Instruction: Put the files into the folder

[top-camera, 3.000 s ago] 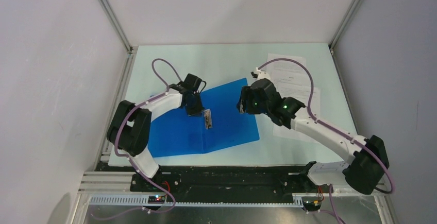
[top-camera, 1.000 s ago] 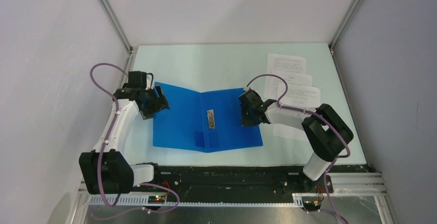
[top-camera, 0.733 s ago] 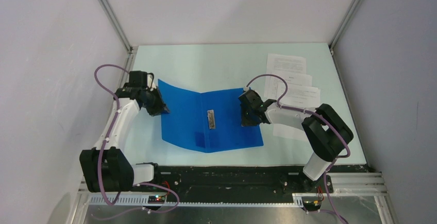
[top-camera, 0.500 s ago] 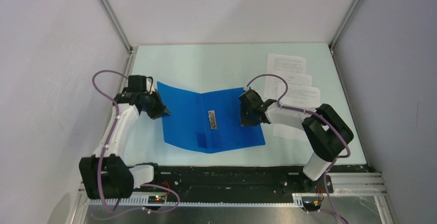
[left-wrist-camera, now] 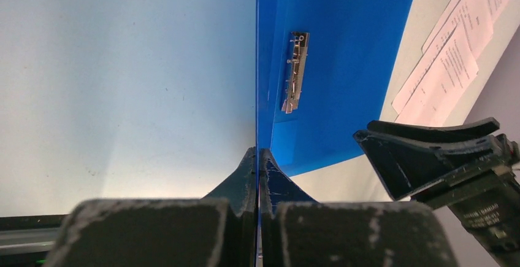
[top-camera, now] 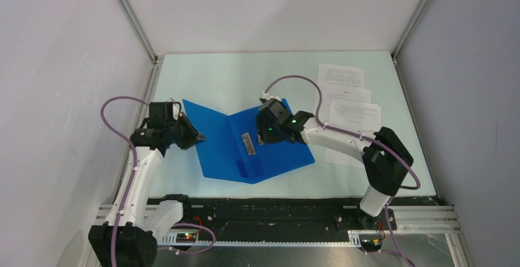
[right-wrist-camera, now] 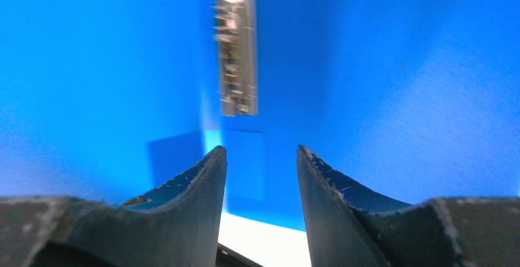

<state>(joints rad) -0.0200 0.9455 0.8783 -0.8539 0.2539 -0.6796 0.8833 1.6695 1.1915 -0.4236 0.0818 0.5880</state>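
Left arm reached in from the near left corner of the pale tabletop [top-camera: 233,77] [left-wrist-camera: 122,83]. Left gripper [top-camera: 195,136] [left-wrist-camera: 257,156] had its fingers pressed together on the outer left edge of the flat bright blue plastic folder [top-camera: 279,147] [left-wrist-camera: 343,46]. In the left wrist view that cover ran edge-on straight out from between the fingertips. Left cover stood raised at a slant off the table and looked narrow in the top view. Folder was open, left of centre and nearer the near edge than the far one.

Small metal clip [top-camera: 248,143] [left-wrist-camera: 295,72] [right-wrist-camera: 236,52] lay along the inner spine, between the two covers. Just nearward of it a faint rectangular patch [top-camera: 243,169] [right-wrist-camera: 245,162] showed in the blue.

Right gripper [top-camera: 265,133] [right-wrist-camera: 260,150] sat over the inside of the folder just right of the clip, fingers spread apart with nothing between them. Contact with the plastic could not be told. Right cover spread lower toward the table; whether it lay fully flat was not clear.

Thin white printed paper sheets [top-camera: 346,104] [left-wrist-camera: 454,52] lay fanned and overlapping near the right edge, toward the far right corner. They were outside the folder, just beyond its right cover. The right forearm crossed above their near part.
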